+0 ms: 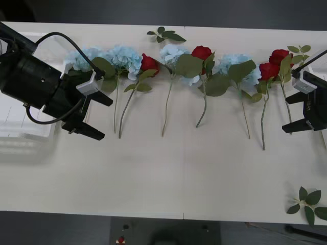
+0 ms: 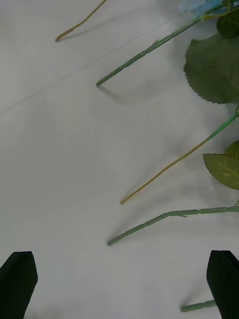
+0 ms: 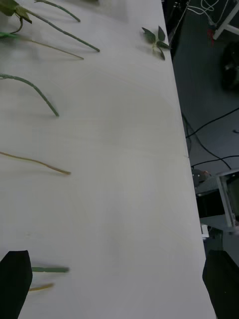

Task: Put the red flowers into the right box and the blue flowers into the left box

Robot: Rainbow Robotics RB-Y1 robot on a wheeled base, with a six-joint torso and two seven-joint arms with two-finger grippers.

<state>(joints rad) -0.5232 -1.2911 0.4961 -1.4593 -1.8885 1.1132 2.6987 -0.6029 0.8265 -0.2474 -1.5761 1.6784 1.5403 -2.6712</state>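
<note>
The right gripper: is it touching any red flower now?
Apart. In the right wrist view, the open right gripper hangs with a stem end between its fingers; the other stems lie beyond them.

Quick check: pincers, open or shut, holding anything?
Left pincer: open, empty, over the table by the leftmost blue flowers.
Right pincer: open, empty, beside the rightmost red flowers.

White bench (image 1: 168,178). Leaf sprig (image 1: 166,35) at the far edge, another sprig (image 1: 308,200) at the near right corner. Dark floor (image 3: 209,99) beside the bench, cables (image 3: 211,124) trailing across it.
</note>
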